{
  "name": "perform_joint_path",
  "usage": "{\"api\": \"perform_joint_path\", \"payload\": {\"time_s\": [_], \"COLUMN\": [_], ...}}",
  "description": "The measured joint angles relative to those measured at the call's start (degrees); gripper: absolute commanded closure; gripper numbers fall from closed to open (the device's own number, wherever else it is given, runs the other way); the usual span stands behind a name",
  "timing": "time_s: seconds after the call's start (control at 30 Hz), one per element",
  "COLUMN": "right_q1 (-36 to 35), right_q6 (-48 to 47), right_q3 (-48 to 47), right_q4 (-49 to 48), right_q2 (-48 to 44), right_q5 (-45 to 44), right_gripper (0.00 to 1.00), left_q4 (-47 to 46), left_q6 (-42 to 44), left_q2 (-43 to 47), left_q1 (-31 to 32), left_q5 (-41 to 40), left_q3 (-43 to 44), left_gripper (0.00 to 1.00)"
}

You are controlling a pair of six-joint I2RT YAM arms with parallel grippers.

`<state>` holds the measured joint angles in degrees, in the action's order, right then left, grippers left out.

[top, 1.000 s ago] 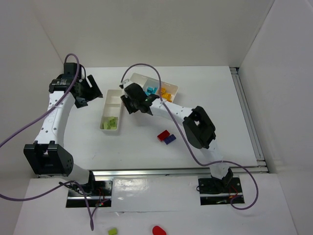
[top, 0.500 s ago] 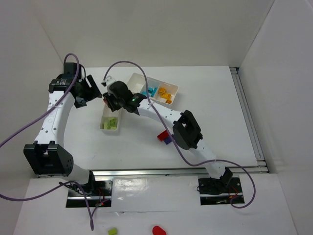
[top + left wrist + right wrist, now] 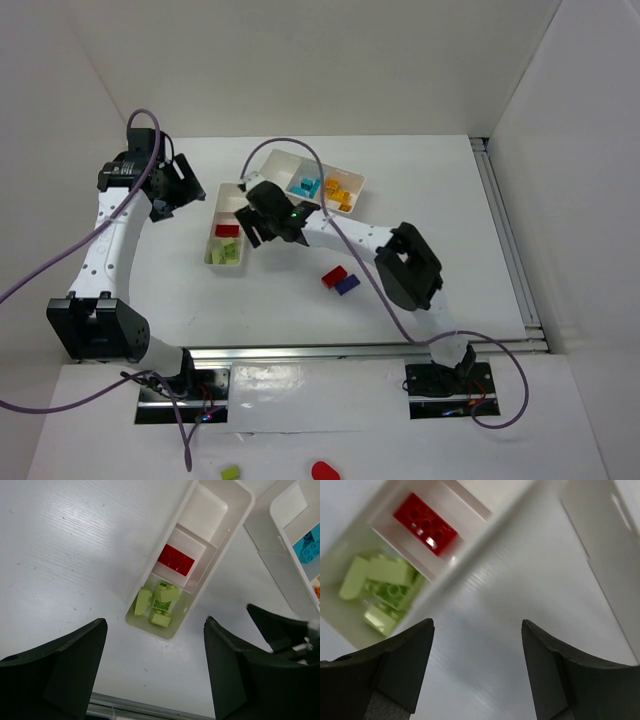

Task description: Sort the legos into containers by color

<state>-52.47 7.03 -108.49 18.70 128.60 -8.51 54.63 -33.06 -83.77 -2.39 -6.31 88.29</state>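
The narrow white container (image 3: 213,222) holds a red lego (image 3: 228,230) in its middle compartment and lime green legos (image 3: 230,253) in the near one. My right gripper (image 3: 252,228) hangs open and empty just right of that tray; its wrist view shows the red lego (image 3: 425,524) and the green ones (image 3: 379,587) beyond the gripper (image 3: 477,627). My left gripper (image 3: 192,192) is open to the tray's left, looking down on the container (image 3: 235,517) from above, gripper (image 3: 155,625) empty. The wider container (image 3: 283,160) holds cyan (image 3: 305,185) and orange-yellow legos (image 3: 340,190). A red lego (image 3: 334,276) and a purple one (image 3: 347,286) lie on the table.
On the near ledge in front of the arm bases lie a lime green piece (image 3: 231,472) and a smooth red blob (image 3: 324,470). White walls close the table at the back and both sides. A metal rail (image 3: 510,240) runs along the right edge.
My right gripper swung left over the narrow container, opened and drew back to the right. A red lego now lies in the middle compartment. The left arm has stayed still.
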Motion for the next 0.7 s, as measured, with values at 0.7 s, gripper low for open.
{"api": "perform_joint_path", "payload": {"time_s": [0.7], "right_q1": [4.02], "right_q6": [11.56], "right_q3": [44.04], "right_q4": [11.23], "right_q2": [-33.14], "right_q5": [-7.78], "right_gripper": [0.01], "left_q4": [-1.16], "left_q6": [-0.22], "left_q2": [1.03], "left_q1": [0.0], "left_q5": [2.97], "left_q3": [-0.02], "left_gripper": [0.12]}}
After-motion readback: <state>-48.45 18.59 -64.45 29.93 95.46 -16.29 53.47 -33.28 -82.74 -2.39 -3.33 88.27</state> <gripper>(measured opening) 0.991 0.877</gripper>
